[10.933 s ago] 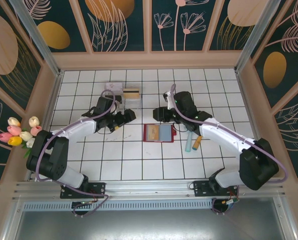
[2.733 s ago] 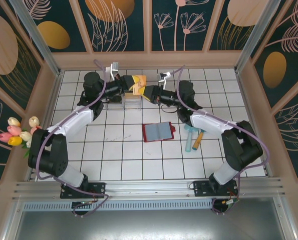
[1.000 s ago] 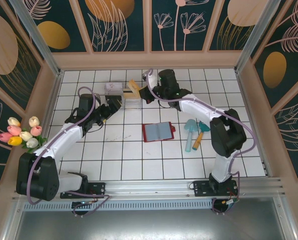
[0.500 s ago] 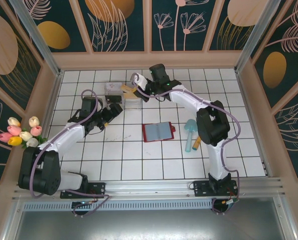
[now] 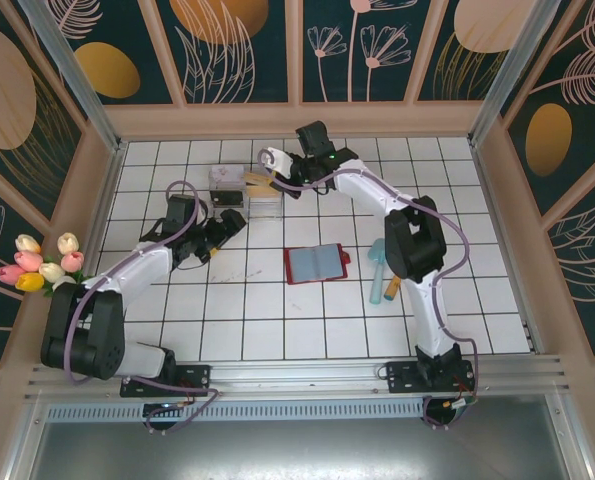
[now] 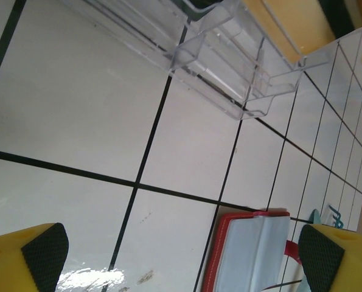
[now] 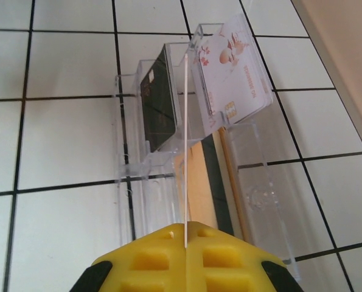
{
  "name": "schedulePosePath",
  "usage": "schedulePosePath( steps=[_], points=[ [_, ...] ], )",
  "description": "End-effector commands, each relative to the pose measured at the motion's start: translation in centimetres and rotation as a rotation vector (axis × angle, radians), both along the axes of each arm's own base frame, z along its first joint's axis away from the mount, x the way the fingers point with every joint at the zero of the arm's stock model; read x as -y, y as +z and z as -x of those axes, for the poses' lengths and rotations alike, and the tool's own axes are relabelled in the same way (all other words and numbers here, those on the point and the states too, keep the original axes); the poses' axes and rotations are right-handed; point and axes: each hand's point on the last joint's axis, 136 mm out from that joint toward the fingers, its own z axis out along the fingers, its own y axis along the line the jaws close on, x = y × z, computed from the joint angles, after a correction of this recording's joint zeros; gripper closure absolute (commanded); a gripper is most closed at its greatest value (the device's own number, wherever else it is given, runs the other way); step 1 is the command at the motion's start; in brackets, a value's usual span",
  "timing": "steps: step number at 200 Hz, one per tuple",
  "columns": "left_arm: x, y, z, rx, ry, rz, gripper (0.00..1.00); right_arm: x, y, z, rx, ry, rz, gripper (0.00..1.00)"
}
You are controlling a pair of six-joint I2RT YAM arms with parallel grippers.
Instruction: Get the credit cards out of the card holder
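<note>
Four credit cards [image 5: 260, 182]: one white card [image 7: 232, 73] with a printed picture, one dark card [image 7: 156, 103], two tan-orange cards [image 7: 196, 182]. One clear plastic box [image 7: 260, 188]. One red card holder [image 5: 318, 264], open. Two small teal tools [image 5: 376, 262] (one has an orange handle). One bunch of tulips [image 5: 42, 265]. Two white robot arms [image 5: 137, 265].

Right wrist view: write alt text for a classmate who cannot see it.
The right gripper is shut on a thin card seen edge-on, above a clear plastic box on the white tiled table. The box holds a dark card, a white illustrated card and a tan-orange card.
</note>
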Motion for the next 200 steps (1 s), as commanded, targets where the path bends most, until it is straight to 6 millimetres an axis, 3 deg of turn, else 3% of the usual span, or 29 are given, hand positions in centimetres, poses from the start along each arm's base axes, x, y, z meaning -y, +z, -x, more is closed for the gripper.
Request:
schedulePosePath(
  steps=[1,200],
  points=[
    [0.3,0.1,-0.4,-0.011,-0.009,0.024,0.01,0.4,-1.2,-0.4,0.017,0.04,0.052,1.0],
    [1.0,-0.9,0.1,-0.041,-0.032,0.058,0.01,0.5,-2.4,-2.3,0.108,0.038,0.099,1.0]
  ],
)
